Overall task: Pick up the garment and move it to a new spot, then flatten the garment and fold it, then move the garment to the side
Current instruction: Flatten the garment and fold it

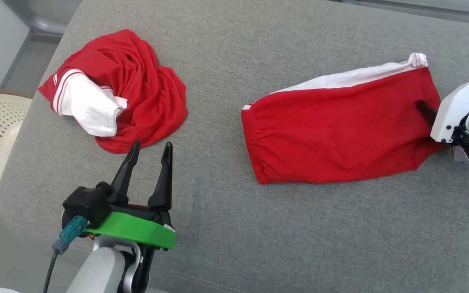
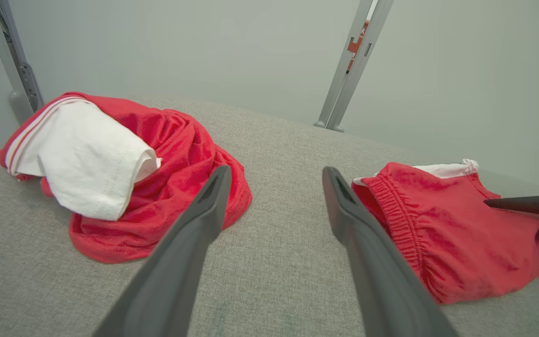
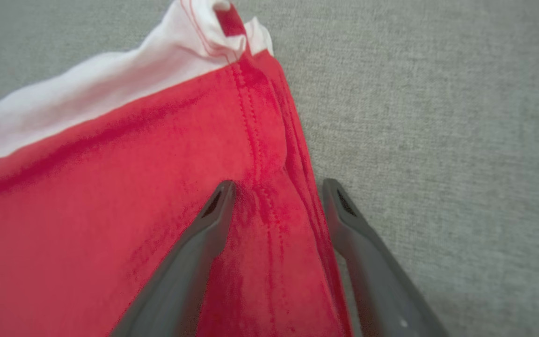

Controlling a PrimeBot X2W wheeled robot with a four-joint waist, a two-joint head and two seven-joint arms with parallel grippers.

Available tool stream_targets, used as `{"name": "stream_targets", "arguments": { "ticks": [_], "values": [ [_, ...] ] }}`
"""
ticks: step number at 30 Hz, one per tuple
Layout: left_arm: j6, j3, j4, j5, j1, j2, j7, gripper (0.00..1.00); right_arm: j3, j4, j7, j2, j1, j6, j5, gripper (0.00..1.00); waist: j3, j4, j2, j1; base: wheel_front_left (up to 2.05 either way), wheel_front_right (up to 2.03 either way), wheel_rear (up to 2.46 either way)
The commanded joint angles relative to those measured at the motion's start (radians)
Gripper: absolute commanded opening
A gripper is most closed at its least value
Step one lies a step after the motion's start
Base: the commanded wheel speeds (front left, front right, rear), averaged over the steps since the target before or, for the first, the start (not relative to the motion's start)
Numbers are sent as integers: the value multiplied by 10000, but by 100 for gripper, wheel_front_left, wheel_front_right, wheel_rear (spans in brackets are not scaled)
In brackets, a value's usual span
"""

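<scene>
Red garment [image 1: 340, 134] is laid flat on the grey upholstery [image 1: 234, 228], right of the near left gripper [image 1: 152, 145], whose jaws are spread. Its right hem is straddled by the right gripper [image 3: 279, 185], jaws spread. Farther left, a crumpled red-and-white garment [image 1: 136, 81] is seen.

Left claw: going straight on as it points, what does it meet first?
Hard to say; the open tips of the left claw are raised above the upholstery by the crumpled red garment, not touching it, though their exact height and tilt are unclear.

Looking like a bare test room, showing a grey upholstered bench [image 1: 259, 244], metal frame posts [image 2: 350, 70] beyond its far edge, pale walls [image 2: 180, 47].
</scene>
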Motion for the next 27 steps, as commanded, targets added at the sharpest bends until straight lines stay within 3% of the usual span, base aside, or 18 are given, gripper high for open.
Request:
{"name": "stream_targets", "arguments": {
  "ticks": [1,2,3,12,20,27],
  "values": [
    [-65,78,69,50,177,-51,-28,100,228,35,403,200,542,-11,98,41,-47,-42,-1,1,0,0,0],
    [-106,119,110,90,188,-86,-28,100,249,-11,424,199,548,-9,126,2,-70,-65,-1,1,0,0,0],
    [-141,175,170,121,188,-121,-28,100,266,-69,292,184,532,-9,129,0,-100,-103,-1,1,0,0,0],
    [-380,481,468,456,344,-249,-29,100,-148,-522,-1747,16,748,-14,583,0,-680,-762,-1,1,0,0,0],
    [-447,676,595,673,683,-258,-29,100,-435,-1060,-2473,-369,1735,-14,1356,0,-1224,-1692,-1,1,0,0,0],
    [-491,603,702,729,806,-280,-27,100,-310,-1266,-2804,-756,2084,-14,1427,0,-1436,-2119,-1,1,0,0,0]
  ]
}}
